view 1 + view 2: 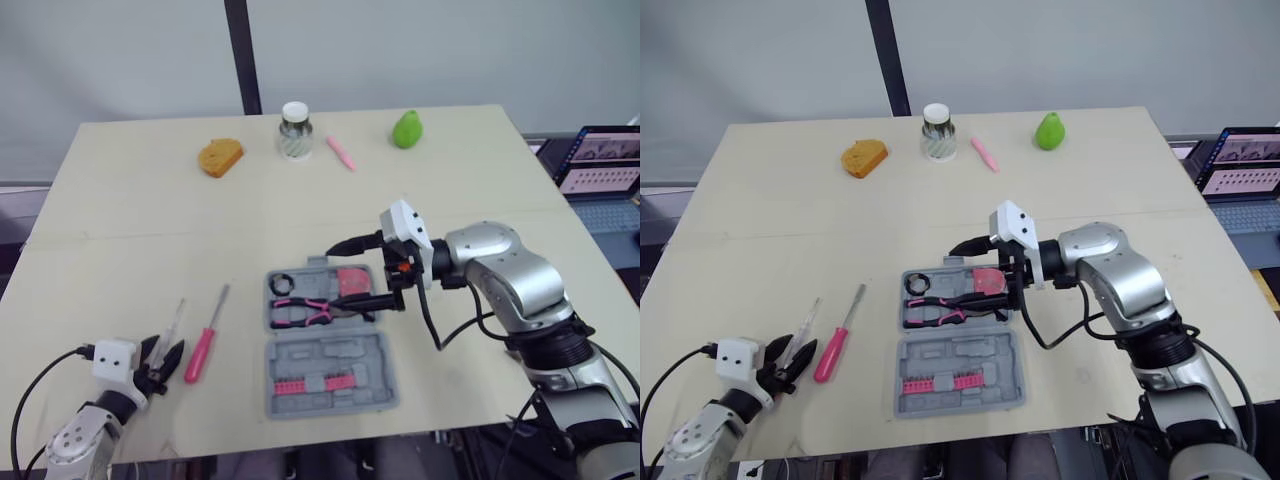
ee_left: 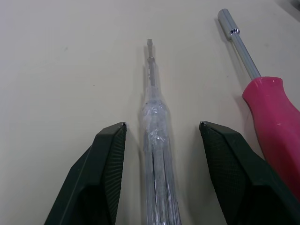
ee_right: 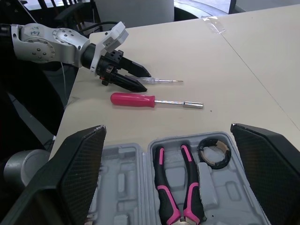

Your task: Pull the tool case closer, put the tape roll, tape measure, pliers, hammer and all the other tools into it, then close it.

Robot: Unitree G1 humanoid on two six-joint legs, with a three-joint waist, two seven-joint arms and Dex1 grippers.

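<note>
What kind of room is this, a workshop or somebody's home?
Probably a robotics test lab: a pale wooden table before a blank grey wall, an open laptop beside it, and an open grey plastic tool case set out.

I seem to be in a lab or an office: my plain pale desk (image 1: 120, 200) stands before a bare grey wall (image 1: 450, 50), with an open laptop (image 1: 600, 162) beside it.
</note>
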